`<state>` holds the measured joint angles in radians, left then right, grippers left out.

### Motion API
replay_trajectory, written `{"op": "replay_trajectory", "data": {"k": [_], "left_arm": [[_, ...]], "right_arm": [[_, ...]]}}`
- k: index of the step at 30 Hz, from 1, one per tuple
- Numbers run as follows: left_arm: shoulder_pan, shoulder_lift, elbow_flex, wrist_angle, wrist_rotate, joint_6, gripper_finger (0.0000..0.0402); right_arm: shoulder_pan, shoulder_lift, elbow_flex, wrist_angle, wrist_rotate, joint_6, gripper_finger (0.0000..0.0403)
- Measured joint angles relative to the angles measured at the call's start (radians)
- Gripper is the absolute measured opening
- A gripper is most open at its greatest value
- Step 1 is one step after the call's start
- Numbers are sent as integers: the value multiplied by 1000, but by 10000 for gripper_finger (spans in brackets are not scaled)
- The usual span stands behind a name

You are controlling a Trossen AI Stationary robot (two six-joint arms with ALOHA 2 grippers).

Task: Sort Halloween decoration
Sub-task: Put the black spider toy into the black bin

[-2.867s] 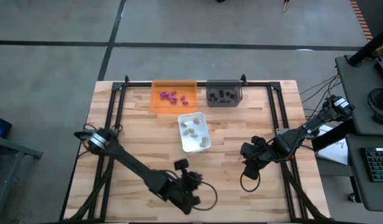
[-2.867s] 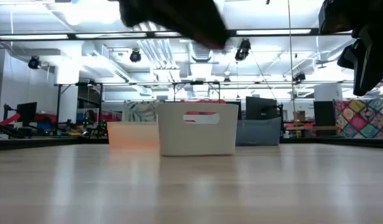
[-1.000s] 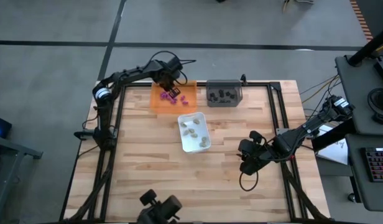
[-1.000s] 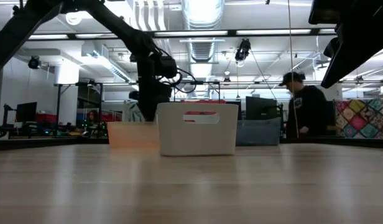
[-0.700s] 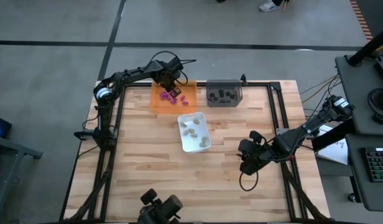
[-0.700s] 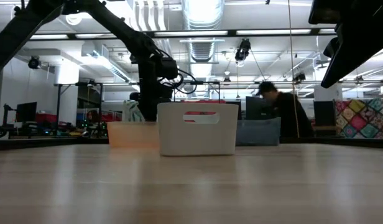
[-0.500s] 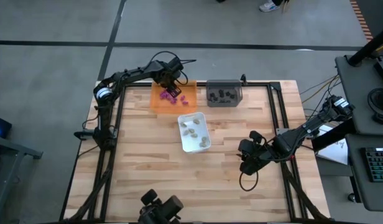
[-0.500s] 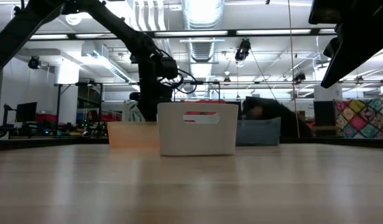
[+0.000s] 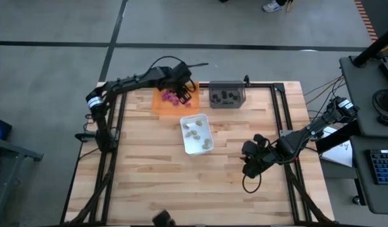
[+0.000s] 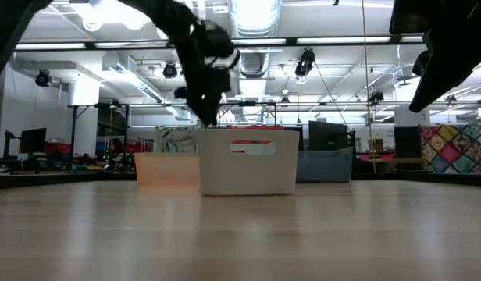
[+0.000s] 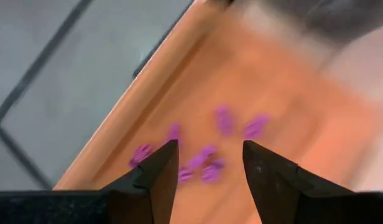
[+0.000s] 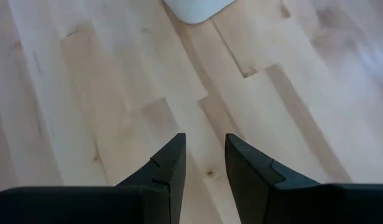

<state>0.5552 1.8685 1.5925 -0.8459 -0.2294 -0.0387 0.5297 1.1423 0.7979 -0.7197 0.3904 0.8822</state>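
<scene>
Several purple decoration pieces [image 9: 172, 98] lie in the orange tray [image 9: 161, 104] at the table's far edge; black pieces [image 9: 225, 96] lie in the grey tray [image 9: 213, 101], and pale beige ones [image 9: 195, 129] in the white tray [image 9: 189, 148]. My left gripper [image 9: 184, 92] hangs open over the orange tray's right part. In the left wrist view the purple pieces [image 11: 224, 119] lie on the tray floor below the left gripper [image 11: 210, 158], which holds nothing. My right gripper [image 9: 249, 165] hovers open over bare wood at the right.
The three trays stand close together at the table's far middle. In the low view the white tray [image 10: 248, 162] hides much of the orange tray [image 10: 166, 168] and the grey tray [image 10: 325, 165]. Bare wood [image 12: 117, 93] lies below my right gripper [image 12: 204, 155].
My left gripper has risen above the orange tray and gone a long way toward the table's far edge. A person walking in the room behind the table has passed out of the low view.
</scene>
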Motion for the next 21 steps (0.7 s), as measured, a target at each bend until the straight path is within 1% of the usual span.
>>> {"op": "replay_trajectory", "data": {"k": [5,9,13,17,21], "left_arm": [[-151,-78,0,62,-14,-29,162],[-301,-117,0,111,-124,-48,162],[-455,-123,0,162,-222,-75,162],[-596,-112,0,200,-232,-52,162],[-710,-93,-13,252,-231,-53,162]], "right_arm": [[0,0,0,0,-31,60,100],[0,0,0,0,-31,105,100],[0,0,0,1,-32,156,100],[0,0,0,4,-41,200,100],[2,6,0,26,-90,221,100]]}}
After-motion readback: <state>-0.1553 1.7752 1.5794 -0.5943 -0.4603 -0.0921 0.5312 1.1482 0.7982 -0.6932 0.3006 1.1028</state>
